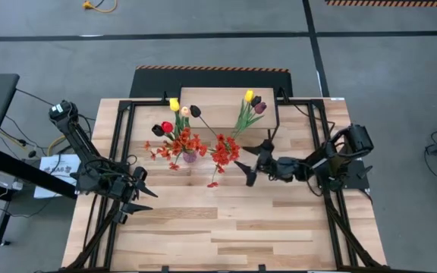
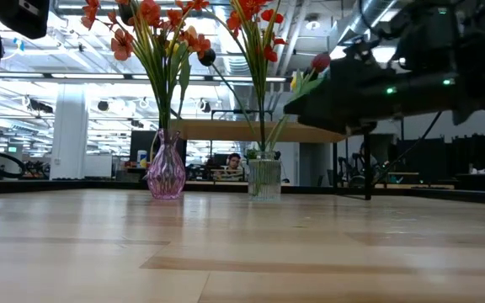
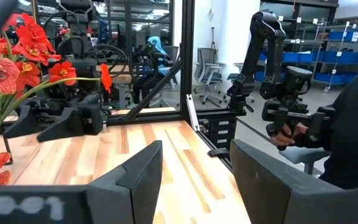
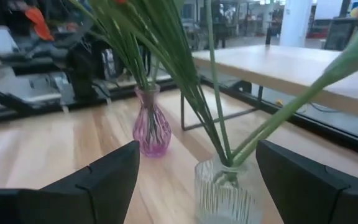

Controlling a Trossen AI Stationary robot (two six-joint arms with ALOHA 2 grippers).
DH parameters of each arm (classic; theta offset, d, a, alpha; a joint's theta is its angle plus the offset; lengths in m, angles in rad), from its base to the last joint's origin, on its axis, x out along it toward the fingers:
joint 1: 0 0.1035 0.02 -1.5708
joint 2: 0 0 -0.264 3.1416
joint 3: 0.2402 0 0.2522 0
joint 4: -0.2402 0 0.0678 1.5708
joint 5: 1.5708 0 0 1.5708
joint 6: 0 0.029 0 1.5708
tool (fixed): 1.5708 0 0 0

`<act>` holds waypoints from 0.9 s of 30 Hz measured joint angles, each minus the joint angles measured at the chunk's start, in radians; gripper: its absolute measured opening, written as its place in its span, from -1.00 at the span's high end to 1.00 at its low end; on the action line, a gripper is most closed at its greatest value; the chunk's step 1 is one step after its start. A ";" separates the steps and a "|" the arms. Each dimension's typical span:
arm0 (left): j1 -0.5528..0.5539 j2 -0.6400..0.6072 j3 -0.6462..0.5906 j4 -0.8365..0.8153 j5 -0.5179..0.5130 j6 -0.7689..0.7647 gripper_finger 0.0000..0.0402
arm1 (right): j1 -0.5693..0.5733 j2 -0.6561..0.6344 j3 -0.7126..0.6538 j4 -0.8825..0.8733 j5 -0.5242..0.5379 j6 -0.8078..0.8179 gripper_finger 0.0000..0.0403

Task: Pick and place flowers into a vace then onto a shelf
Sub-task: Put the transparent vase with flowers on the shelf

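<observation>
Flowers (image 1: 179,141): bunched in a pink vase (image 2: 166,171) and a clear vase (image 2: 264,178), both on the table (image 1: 226,227) before the shelf (image 1: 218,106). Right gripper (image 1: 253,161): fingers spread wide, empty, facing the clear vase. Left gripper (image 1: 139,193): fingers parted, empty, well apart.

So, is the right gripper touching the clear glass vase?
Apart. In the right wrist view the clear glass vase stands between the open fingers of the right gripper, with table showing on both sides.

Orange-red flowers (image 2: 154,25) on green stems; ribbed pink vase (image 2: 166,171); clear ribbed vase (image 2: 264,178); pale wood shelf (image 4: 303,65).
</observation>
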 joint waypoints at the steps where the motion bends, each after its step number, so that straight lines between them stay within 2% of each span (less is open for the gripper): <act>1: 0.000 0.000 0.000 -0.003 0.000 0.000 0.11 | -0.007 0.000 0.016 -0.036 0.000 0.000 -0.54; 5: 0.000 0.000 0.000 -0.009 0.000 0.000 0.11 | -0.031 0.000 0.058 -0.147 0.000 -0.002 -0.54; 12: 0.000 0.000 0.000 -0.010 0.000 0.000 0.11 | -0.038 0.000 0.044 -0.146 0.000 -0.034 -0.54; 17: 0.000 0.000 0.000 -0.010 0.000 0.000 0.11 | -0.023 0.000 -0.034 0.008 -0.004 -0.056 -0.54; 21: 0.000 0.000 0.000 -0.009 0.000 -0.002 0.11 | -0.007 0.010 -0.108 0.165 -0.072 -0.088 -0.54; 24: 0.000 0.000 0.000 -0.009 0.000 -0.013 0.11 | -0.013 0.097 -0.117 0.257 -0.111 -0.088 -0.54; 27: 0.000 0.000 0.000 -0.009 -0.001 -0.013 0.11 | -0.018 0.206 -0.060 0.253 -0.128 -0.081 -0.54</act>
